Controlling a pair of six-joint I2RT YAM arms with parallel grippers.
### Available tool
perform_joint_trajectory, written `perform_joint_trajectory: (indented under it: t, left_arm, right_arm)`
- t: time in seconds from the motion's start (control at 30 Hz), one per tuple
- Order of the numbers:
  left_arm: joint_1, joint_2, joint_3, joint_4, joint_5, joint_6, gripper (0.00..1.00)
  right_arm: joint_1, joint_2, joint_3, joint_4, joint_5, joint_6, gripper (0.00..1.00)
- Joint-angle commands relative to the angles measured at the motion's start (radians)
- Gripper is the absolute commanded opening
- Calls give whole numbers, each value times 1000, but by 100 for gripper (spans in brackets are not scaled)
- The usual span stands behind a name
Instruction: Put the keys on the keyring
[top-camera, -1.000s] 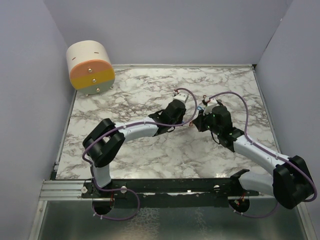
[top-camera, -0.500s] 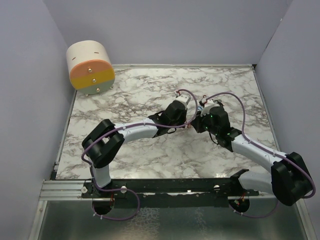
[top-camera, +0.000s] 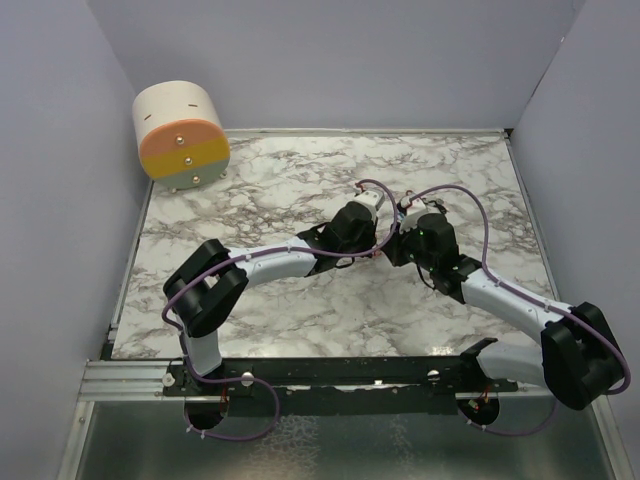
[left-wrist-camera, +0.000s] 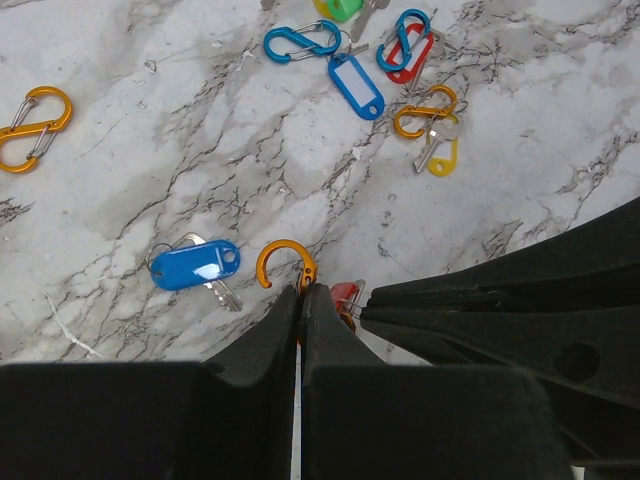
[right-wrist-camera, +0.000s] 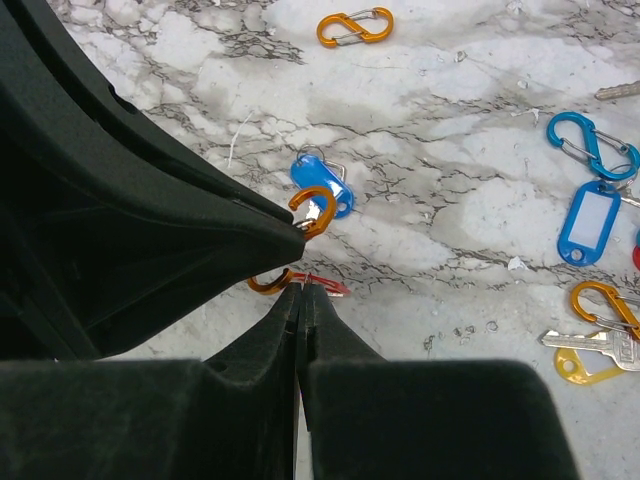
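The left gripper (left-wrist-camera: 302, 292) is pinched shut on the orange clip (left-wrist-camera: 284, 262), its open hook curling toward 11 o'clock in the left wrist view. The right gripper (right-wrist-camera: 300, 290), also closed, seems to hold the red key (right-wrist-camera: 324, 284) just beside the clip, at 4 o'clock

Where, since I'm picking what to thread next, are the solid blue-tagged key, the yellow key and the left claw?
solid blue-tagged key (left-wrist-camera: 195, 265): left wrist view, middle of its tag.
yellow key (left-wrist-camera: 442, 162): left wrist view, on its yellow head.
left claw (left-wrist-camera: 302, 288): left wrist view, between its shut fingertips.
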Motion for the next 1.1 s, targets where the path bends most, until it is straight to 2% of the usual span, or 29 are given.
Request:
perform_joint_trajectory:
  t: [0.0,1.07]
  left_arm:
    - [-6,-21,14,21,31,-4,0]
    - [-9,11,31,-5,52,10,0]
  right_arm:
    - [9,5,4,44,-15,-12,1]
    - [13,-15,0,41,-2,-11,1]
